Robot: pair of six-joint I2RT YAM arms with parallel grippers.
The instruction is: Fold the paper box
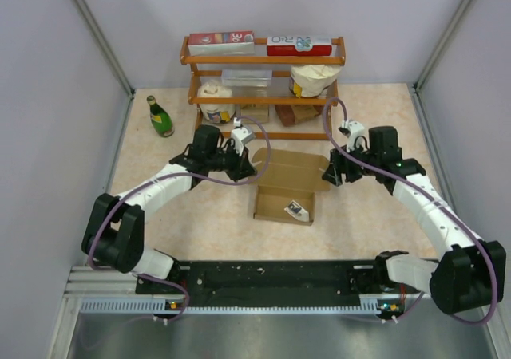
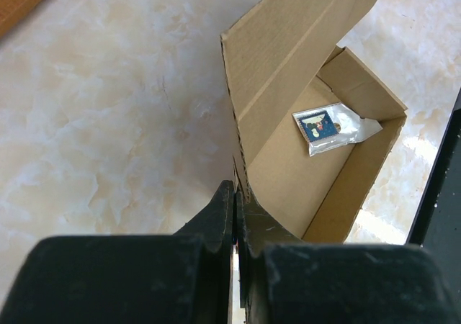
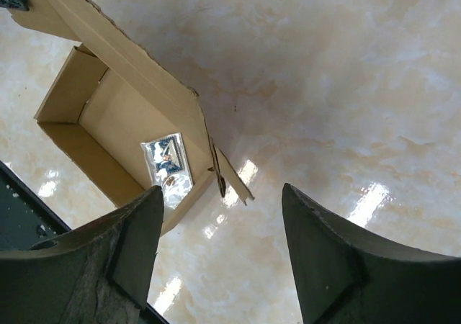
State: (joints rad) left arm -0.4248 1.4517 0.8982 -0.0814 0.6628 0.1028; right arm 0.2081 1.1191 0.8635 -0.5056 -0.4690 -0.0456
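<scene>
Marbled counter, centre: left gripper (image 2: 235,219) pinches paper box (image 2: 288,173) lid edge; right gripper (image 3: 222,201) wide, empty. Risk: thin grip slips; unpinned box w/ foil packet (image 2: 328,126) skids.

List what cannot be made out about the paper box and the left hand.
- Print on the packet in the paper box: too small from above, blurred at the left wrist, glare at the right wrist.
- End of the lid: cut by the left wrist view's top edge.
- How deep the cardboard sits in the left hand: hidden by that hand.
</scene>
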